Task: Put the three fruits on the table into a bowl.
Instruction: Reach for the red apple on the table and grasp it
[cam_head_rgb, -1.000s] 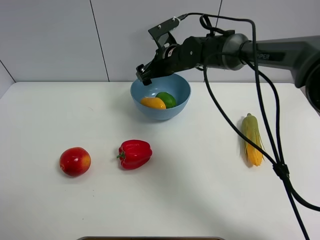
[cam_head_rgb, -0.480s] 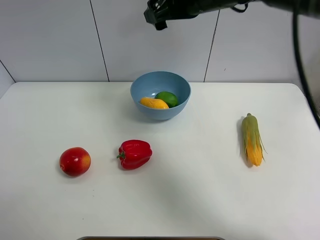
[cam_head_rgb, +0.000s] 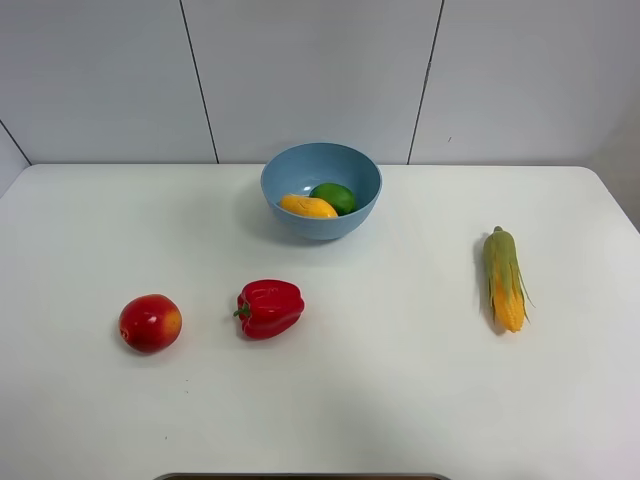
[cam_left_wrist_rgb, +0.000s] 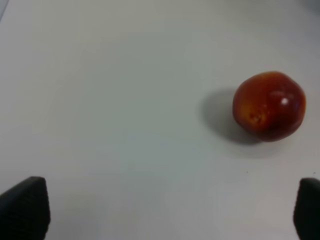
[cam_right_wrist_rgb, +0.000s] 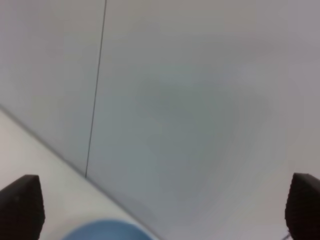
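left fingers (cam_left_wrist_rgb: 24, 207) wide apart, gripping nothing, apple (cam_left_wrist_rgb: 269, 106) loose on counter (cam_left_wrist_rgb: 100, 100) | right fingers (cam_right_wrist_rgb: 22, 205) wide apart, gripping nothing, bowl (cam_right_wrist_rgb: 102, 231) rim in sight

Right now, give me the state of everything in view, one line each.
bowl: upright, two fruits inside.
lime: in the bowl, beside the mango.
mango: in the bowl, on its side.
apple: on the table, outside the bowl.
bell pepper: on its side on the table.
corn cob: lying flat, partly husked.
left hand: open, empty, over the table by the apple.
right hand: open, empty.
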